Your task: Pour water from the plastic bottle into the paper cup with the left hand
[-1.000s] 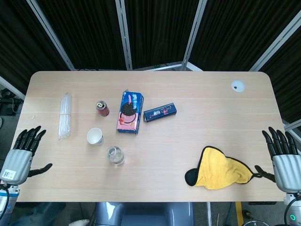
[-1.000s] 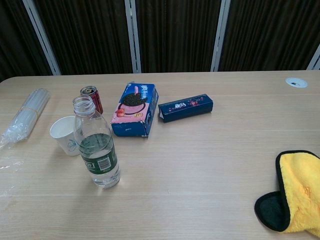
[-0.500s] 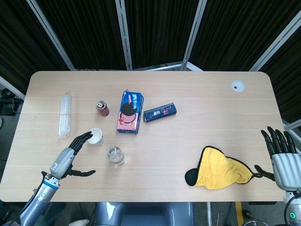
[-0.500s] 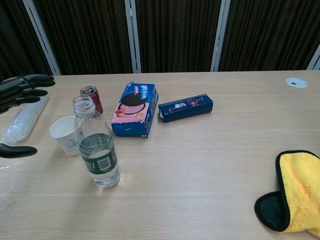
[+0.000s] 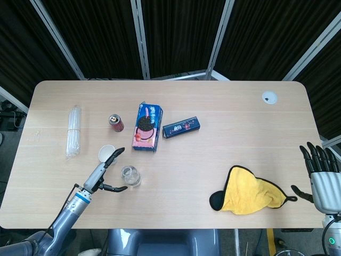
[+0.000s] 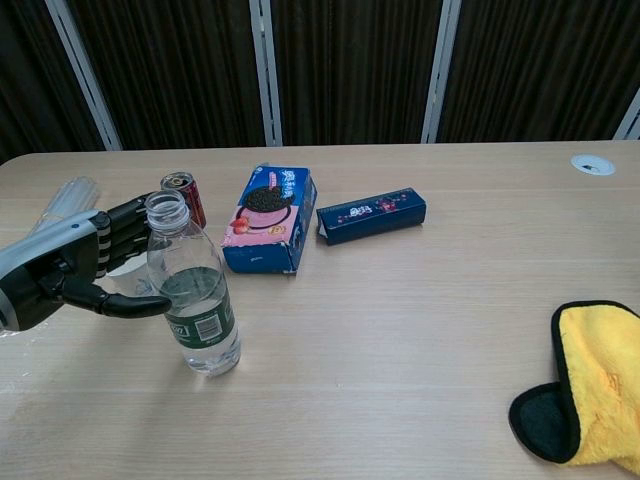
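Observation:
An uncapped clear plastic bottle (image 6: 193,290) with a green label stands upright near the table's front left, more than half full; from above it shows as a clear ring (image 5: 130,176). A white paper cup (image 5: 107,153) stands just behind and left of it; in the chest view my left hand largely hides it. My left hand (image 6: 70,265) is open right beside the bottle's left side, fingers spread over the cup and thumb reaching toward the label; it holds nothing. My right hand (image 5: 322,173) hangs open off the table's right edge.
A red can (image 6: 184,195) and a blue cookie box (image 6: 270,217) stand behind the bottle, with a dark blue box (image 6: 371,214) to their right. A plastic-wrapped bundle (image 5: 73,130) lies at the far left. A yellow cloth (image 5: 250,191) lies front right.
My left hand has swept in from the table's left edge to the bottle's left side, now covering the cup in the chest view. The right hand has sunk slightly.

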{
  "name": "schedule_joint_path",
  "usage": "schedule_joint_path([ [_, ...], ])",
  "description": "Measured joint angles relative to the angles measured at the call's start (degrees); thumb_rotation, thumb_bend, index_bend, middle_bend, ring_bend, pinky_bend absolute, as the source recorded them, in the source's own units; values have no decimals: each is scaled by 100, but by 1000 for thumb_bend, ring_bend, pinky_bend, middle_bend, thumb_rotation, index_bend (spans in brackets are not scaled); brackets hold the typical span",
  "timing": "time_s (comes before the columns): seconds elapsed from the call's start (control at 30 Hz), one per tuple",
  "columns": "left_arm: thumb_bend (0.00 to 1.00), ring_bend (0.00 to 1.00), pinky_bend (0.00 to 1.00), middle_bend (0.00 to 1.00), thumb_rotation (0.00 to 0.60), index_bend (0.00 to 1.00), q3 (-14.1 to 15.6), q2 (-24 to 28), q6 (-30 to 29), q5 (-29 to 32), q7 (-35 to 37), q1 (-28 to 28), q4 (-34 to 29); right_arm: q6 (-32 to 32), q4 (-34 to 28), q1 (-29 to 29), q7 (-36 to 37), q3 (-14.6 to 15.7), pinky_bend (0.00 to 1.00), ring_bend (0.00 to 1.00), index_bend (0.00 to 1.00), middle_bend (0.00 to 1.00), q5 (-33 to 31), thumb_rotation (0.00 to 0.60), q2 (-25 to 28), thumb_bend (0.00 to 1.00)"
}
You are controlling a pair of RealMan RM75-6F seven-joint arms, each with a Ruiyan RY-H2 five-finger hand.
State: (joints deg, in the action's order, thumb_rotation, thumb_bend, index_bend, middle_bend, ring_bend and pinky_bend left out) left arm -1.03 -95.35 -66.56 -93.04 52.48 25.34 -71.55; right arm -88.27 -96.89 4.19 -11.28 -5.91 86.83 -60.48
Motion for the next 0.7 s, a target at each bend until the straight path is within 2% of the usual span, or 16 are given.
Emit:
schedule_joint_path([
  [0.37, 0, 0, 0, 0, 600, 1, 67, -613, 301, 68, 333, 280, 689, 138, 73, 61, -70, -52, 0, 0, 0, 0, -195, 600, -57, 0],
  [0.5, 0, 0, 12, 2, 600, 38, 82, -839, 344, 89, 430, 350, 912, 165, 99, 75, -49, -78, 0, 0, 0, 0, -260, 600, -58, 0],
  [0.57, 0, 14, 63, 53, 600, 119, 80, -905, 351, 102, 467, 369, 976, 170, 111, 78, -34, -87, 0, 0, 0, 0, -282, 600, -55, 0],
  [0.63, 11, 73, 133, 165, 600, 242, 78, -976, 354, 119, 535, 386, 1035, 184, 129, 81, -3, -96, 0, 0, 0, 0, -311, 600, -51, 0],
  [0.7, 105, 187, 212, 326, 600, 410, 77, -1049, 349, 135, 603, 399, 1113, 194, 143, 85, 14, -101, 0, 0, 0, 0, -329, 600, -47, 0],
])
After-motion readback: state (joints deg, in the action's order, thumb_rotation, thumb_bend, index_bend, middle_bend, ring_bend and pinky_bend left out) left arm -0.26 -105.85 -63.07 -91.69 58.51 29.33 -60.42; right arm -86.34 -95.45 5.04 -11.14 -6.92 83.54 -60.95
